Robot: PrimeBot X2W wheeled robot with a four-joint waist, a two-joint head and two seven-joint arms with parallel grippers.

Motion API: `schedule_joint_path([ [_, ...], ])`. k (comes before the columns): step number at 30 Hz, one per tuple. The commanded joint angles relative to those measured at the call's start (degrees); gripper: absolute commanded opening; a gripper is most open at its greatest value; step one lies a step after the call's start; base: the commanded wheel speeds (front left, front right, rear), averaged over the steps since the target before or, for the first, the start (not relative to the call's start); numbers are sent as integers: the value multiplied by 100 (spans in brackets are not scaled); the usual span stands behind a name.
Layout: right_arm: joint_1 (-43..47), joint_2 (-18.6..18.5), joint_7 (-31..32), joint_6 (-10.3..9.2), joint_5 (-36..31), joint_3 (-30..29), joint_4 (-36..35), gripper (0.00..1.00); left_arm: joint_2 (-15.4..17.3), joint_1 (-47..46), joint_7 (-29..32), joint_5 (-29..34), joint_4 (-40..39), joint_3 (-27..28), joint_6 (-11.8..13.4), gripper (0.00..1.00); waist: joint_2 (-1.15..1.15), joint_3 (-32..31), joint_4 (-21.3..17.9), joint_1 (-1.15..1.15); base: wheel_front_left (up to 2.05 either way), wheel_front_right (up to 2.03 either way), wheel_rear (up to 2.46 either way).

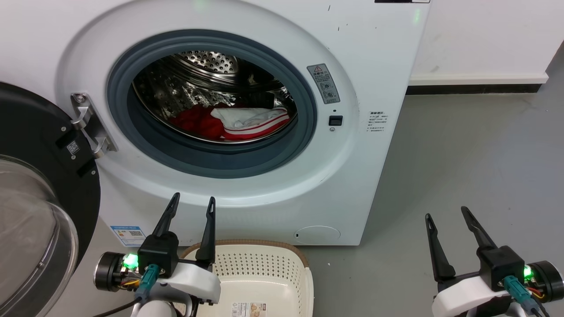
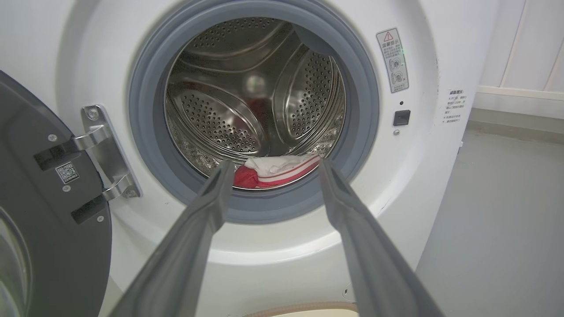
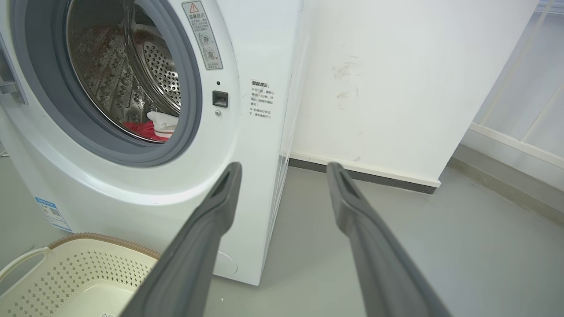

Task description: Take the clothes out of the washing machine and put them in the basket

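The white washing machine (image 1: 379, 53) stands with its door (image 1: 39, 198) swung open to the left. Red and white clothes (image 1: 238, 121) lie at the bottom of the steel drum (image 2: 246, 101); they also show as the clothes (image 2: 275, 171) and the clothes (image 3: 152, 127). The cream basket (image 1: 264, 268) sits on the floor in front of the machine, with only a paper label inside. My left gripper (image 1: 194, 202) is open above the basket's left rim, below the porthole. My right gripper (image 1: 445, 213) is open over the floor to the right of the machine.
Grey floor (image 1: 476, 167) stretches to the right of the machine. A white wall with a dark skirting (image 1: 476, 88) stands behind. The door hinge (image 1: 90, 125) juts out at the porthole's left. A pale railing (image 3: 515, 110) stands at the far right.
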Motion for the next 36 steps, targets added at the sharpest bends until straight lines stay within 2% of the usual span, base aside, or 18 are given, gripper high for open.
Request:
schedule_joint_path([
  [1,74,9,-7,-4,10,2,14,100,-14,-48,-30,7,18,-6,27,100,0,1,0,0,0,0,0],
  [19,38,9,-8,-4,111,-37,51,100,-32,-50,-24,-57,122,99,88,100,0,-1,-9,0,0,0,0],
  [26,-57,9,17,-4,129,23,-20,100,-10,-226,-23,-88,180,188,109,100,0,118,-129,0,0,0,0],
  [36,-417,9,-8,-4,181,120,-250,100,139,-1065,-23,-144,479,419,98,100,0,894,-546,0,0,0,0],
])
